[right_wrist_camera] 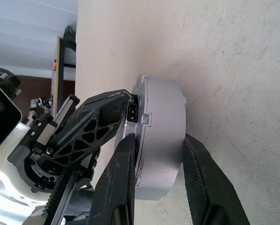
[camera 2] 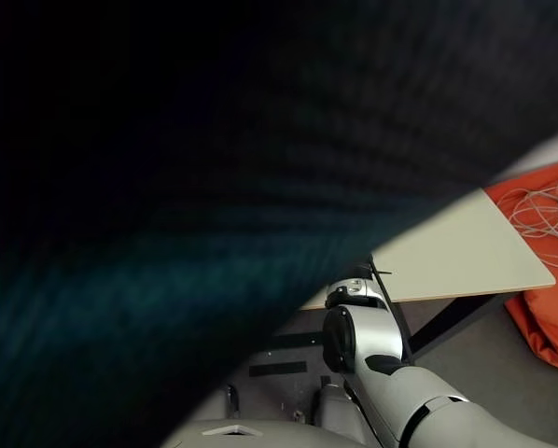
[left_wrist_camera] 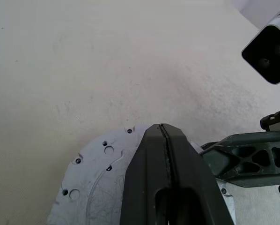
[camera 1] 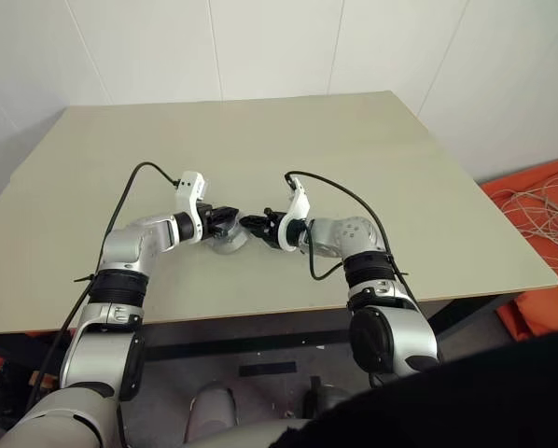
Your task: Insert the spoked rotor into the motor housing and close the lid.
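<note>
Both grippers meet over one round metal part at the middle of the table (camera 1: 372, 168). In the right wrist view the right gripper (right_wrist_camera: 151, 147) has its two black fingers (right_wrist_camera: 203, 178) set on either side of the motor housing (right_wrist_camera: 161, 140), one on each flat face of the squat silver cylinder, jaws narrowed to its thickness and closed on it. The housing shows as a plain silver drum with a small connector block at its rim; whether the lid is the thin flange on its near face I cannot tell. The left gripper (left_wrist_camera: 164, 136) has its fingers pressed together, only a hairline seam between them, and lies across the housing's pale flat face (left_wrist_camera: 95, 187), which carries small drilled holes near the edge. Its latticed finger also appears in the right wrist view, reaching to the housing's rim by the connector.

From the head camera's left eye, the housing (camera 1: 229, 243) sits on the beige table between the two black grippers, the left one (camera 1: 225, 222) touching it from the robot's left and the right one (camera 1: 258, 228) from the right. Black cables loop from each wrist. Beyond the table's right edge lies orange cloth (camera 1: 540, 243) with a pale coiled cord (camera 1: 545, 210) on it. The right eye view is mostly covered by a dark blurred shape.
</note>
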